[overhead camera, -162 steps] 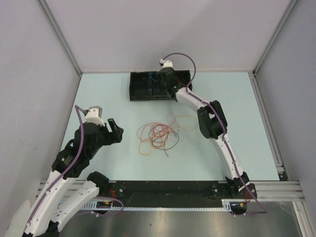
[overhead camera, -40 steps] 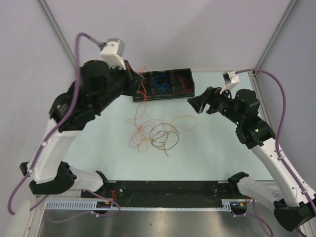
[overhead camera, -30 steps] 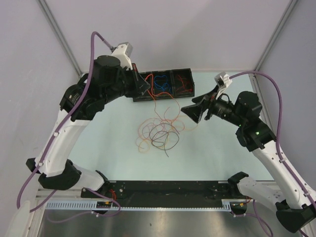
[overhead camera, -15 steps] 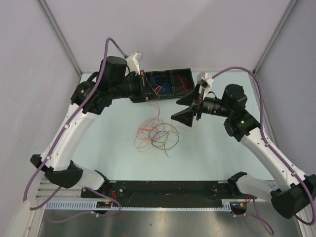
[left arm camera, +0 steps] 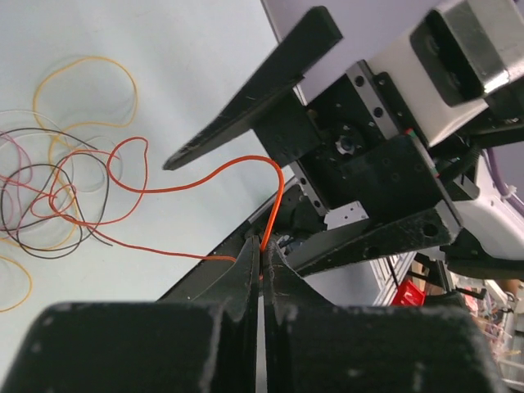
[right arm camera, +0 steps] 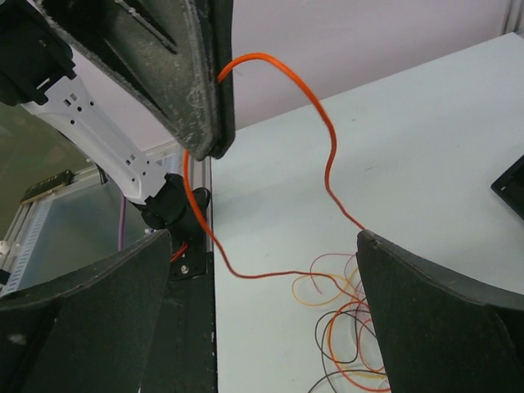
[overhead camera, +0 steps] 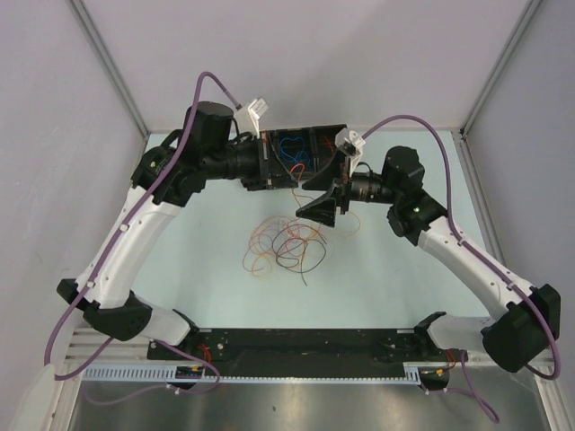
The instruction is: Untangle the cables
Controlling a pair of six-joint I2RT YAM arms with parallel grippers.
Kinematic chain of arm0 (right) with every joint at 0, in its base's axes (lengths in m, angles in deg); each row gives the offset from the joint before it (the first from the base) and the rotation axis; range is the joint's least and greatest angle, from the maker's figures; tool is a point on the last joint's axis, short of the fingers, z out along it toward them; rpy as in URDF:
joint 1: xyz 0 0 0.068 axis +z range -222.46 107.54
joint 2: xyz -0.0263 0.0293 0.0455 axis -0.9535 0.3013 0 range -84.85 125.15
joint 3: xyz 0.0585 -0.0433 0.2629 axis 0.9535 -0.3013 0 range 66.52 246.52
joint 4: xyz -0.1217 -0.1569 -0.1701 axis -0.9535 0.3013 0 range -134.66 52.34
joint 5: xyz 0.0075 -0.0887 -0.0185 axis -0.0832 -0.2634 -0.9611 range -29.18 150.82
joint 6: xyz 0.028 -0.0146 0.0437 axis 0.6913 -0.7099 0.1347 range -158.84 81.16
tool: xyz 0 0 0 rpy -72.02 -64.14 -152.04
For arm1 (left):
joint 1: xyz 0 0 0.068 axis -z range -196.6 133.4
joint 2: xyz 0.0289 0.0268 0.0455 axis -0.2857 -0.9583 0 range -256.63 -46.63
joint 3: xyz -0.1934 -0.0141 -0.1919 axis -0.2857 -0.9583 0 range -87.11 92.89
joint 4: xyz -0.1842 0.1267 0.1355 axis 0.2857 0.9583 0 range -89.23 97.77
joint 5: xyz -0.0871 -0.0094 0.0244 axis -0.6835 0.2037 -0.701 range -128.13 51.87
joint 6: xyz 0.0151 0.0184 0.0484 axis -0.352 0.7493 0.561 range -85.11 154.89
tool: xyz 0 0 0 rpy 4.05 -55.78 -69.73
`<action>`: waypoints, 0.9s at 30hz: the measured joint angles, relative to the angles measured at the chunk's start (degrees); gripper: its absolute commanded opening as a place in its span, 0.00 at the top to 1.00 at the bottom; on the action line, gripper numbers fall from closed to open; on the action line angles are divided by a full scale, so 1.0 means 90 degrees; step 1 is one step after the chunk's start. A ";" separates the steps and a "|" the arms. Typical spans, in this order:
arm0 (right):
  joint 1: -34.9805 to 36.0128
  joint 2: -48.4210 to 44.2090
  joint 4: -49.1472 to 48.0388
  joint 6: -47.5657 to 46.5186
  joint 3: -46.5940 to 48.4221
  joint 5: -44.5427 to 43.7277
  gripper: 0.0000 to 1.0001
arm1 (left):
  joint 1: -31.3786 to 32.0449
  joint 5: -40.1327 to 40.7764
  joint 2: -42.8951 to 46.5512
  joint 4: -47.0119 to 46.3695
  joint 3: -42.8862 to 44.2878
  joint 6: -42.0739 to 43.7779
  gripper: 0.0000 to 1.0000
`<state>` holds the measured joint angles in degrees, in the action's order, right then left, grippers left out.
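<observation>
The cables lie in a loose tangle of red, orange-yellow and black loops on the pale table. My left gripper hangs in front of the black tray and is shut on an orange-red cable, pinched at the fingertips. That cable arcs up, then drops to the tangle. My right gripper faces the left one with its fingers wide open, one on each side of the hanging strand. In the right wrist view the open right gripper holds nothing, and the left gripper's fingers fill the top.
A black compartment tray stands at the back of the table, with a blue cable in one compartment and red wire beside it. Grey walls close the left, back and right. The arm bases and a black rail line the near edge.
Both grippers have come together in front of the tray. The right one rose to the strand. The left one closed on the orange-red cable and moved right.
</observation>
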<state>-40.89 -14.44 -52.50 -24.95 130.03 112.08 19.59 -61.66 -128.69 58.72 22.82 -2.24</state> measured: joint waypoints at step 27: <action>0.0153 0.0971 -0.0576 0.0119 0.0389 0.0364 0.38 | -0.0002 -0.1098 -0.0061 -0.0272 0.0000 -0.0287 1.00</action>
<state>-39.51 -5.69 -57.68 -23.88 133.53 115.36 19.56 -71.54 -129.23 56.28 22.82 -4.82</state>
